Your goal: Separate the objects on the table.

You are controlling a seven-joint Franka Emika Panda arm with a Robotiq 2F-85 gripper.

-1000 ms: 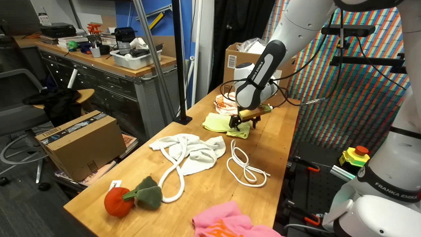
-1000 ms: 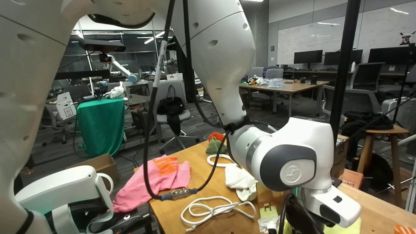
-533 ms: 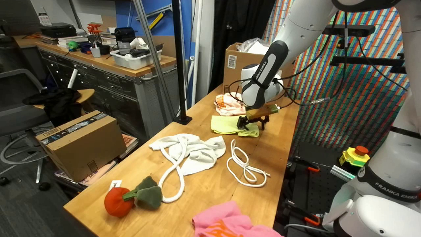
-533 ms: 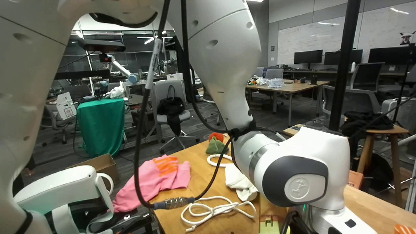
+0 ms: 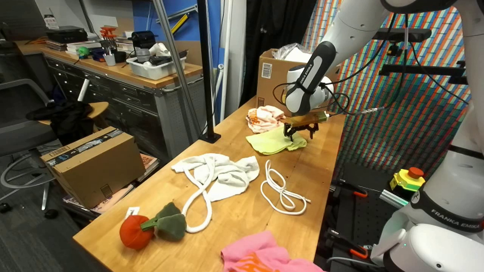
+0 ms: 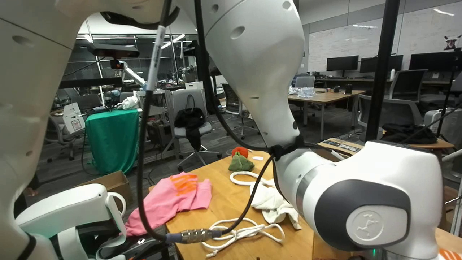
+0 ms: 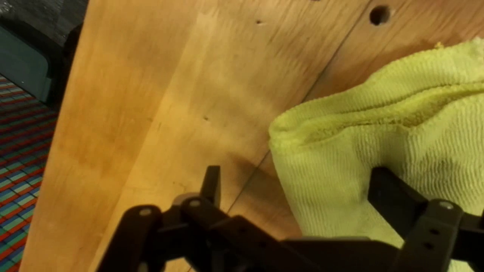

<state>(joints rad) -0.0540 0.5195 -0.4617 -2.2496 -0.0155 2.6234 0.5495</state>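
Note:
My gripper [image 5: 301, 138] is open over the yellow-green cloth [image 5: 268, 142]. In the wrist view one finger of my gripper [image 7: 295, 179] presses on the cloth [image 7: 329, 170], the other is over bare wood beside it. A peach cloth with orange marks [image 5: 264, 120] lies close behind. A white cloth [image 5: 234, 177] has a thick white rope [image 5: 208, 211] partly across it. A thin white cord [image 5: 283, 192] lies to its right. A pink cloth [image 5: 261, 251], a red plush [image 5: 135, 232] and a green plush [image 5: 171, 223] lie at the near end, the plushes touching. The arm hides the yellow-green cloth in an exterior view.
A tall cardboard box [image 5: 270, 90] stands at the far end of the table [image 5: 242, 217]. A black post [image 5: 206, 75] rises at the table's edge. A small white tag [image 5: 132, 212] lies by the red plush. Cables hang from the arm. A white headset-like device [image 6: 72, 209] sits near the base.
My gripper has moved rightward and slightly away in an exterior view. The yellow-green cloth slid the same way, shifting its shape. The other things have not moved.

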